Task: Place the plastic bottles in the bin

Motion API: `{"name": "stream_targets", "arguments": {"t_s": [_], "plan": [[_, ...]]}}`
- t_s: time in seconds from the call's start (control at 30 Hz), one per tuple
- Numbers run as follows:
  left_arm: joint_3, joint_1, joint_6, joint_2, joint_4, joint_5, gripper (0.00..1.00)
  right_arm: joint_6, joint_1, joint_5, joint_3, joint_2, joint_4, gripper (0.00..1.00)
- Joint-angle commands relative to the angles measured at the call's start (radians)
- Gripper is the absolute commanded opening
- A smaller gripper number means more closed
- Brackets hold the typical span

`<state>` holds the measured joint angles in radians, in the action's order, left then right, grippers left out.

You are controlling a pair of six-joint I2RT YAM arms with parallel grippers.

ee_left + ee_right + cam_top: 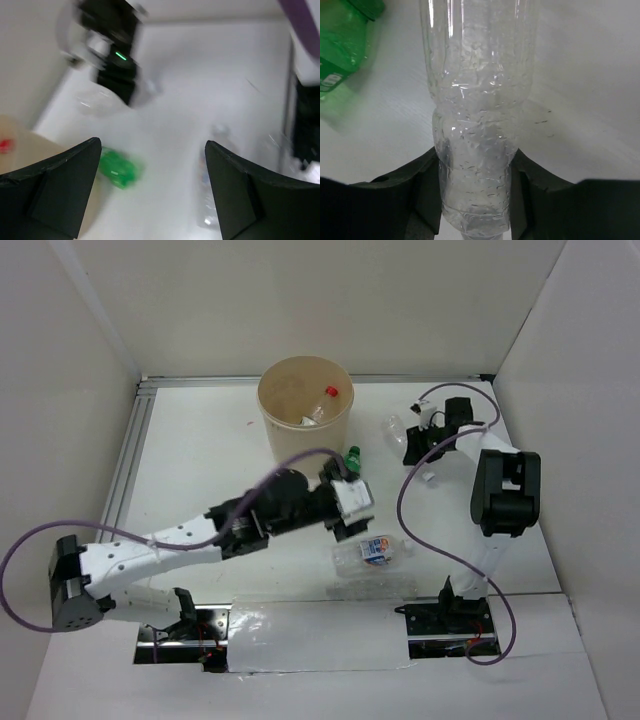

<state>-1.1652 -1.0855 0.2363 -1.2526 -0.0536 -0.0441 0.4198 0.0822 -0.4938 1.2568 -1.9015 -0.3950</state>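
The bin [272, 400] stands on the table [200, 460] at the middle of its far edge. Inside it lies a bottle with a red cap [322, 406].

The left arm reaches from the near left corner to the middle of the table. The left gripper [345, 473] hangs just in front of the bin with its jaws wide apart and nothing between them. The left wrist view shows the two dark fingers [60, 190] well apart, with white table between them. The green bottle [352, 454] lies just beside the bin's near right side, close to this gripper. In the wrist view it is a blurred green shape [119, 170] next to the beige bin wall [25, 145].

Toward the far right corner, the right gripper [416, 436] is closed on a clear bottle [397, 426]. Up close, its fingers [427, 175] press against both sides of the narrow waist of that bottle [477, 100], and the bottle's wider body runs away from the gripper over the table. The green bottle [340, 40] shows beyond it, off to one side.

A labelled bottle [372, 552], clear with a blue and white band, lies on its side nearer the near edge, right of centre, apart from both grippers.
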Motion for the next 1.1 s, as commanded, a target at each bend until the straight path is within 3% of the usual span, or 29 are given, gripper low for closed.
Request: {"name": "stream_targets", "arguments": {"t_s": [0.0, 0.17, 0.33, 0.5, 0.63, 0.67, 0.7, 0.8, 0.83, 0.93, 1.07], "plan": [[0.13, -0.097, -0.012, -0.088, 0.074, 0.033, 0.97, 0.031, 0.043, -0.116, 0.11, 0.106, -0.062, 0.19], [0.206, -0.14, -0.042, -0.197, -0.066, -0.017, 0.98, 0.031, 0.021, -0.356, 0.332, 0.231, -0.12, 0.19], [0.206, -0.149, -0.029, -0.297, -0.141, -0.051, 0.98, -0.071, -0.107, -0.492, 0.459, 0.233, 0.024, 0.21], [0.234, -0.149, -0.049, -0.329, -0.169, -0.091, 0.98, -0.104, -0.266, -0.482, 0.637, 0.122, 0.035, 0.26], [0.245, -0.149, -0.069, -0.347, -0.189, -0.12, 0.98, -0.084, -0.395, -0.416, 0.683, 0.049, 0.064, 0.34], [0.245, -0.149, -0.069, -0.356, -0.189, -0.12, 0.98, -0.084, -0.406, -0.404, 0.697, 0.029, 0.074, 0.37], [0.245, -0.149, -0.069, -0.366, -0.189, -0.135, 0.98, -0.093, -0.406, -0.388, 0.71, -0.009, 0.074, 0.5], [0.245, -0.149, -0.069, -0.386, -0.189, -0.148, 0.98, -0.102, -0.429, -0.361, 0.731, -0.042, 0.084, 0.75], [0.234, -0.149, -0.069, -0.386, -0.189, -0.148, 0.98, -0.102, -0.429, -0.351, 0.742, -0.051, 0.084, 0.89], [0.225, -0.149, -0.06, -0.428, -0.189, -0.148, 0.98, -0.127, -0.429, -0.351, 0.751, -0.025, 0.084, 1.0], [0.202, -0.149, -0.022, -0.49, -0.189, -0.137, 0.95, -0.177, -0.365, -0.38, 0.724, 0.061, 0.093, 1.0]]}}
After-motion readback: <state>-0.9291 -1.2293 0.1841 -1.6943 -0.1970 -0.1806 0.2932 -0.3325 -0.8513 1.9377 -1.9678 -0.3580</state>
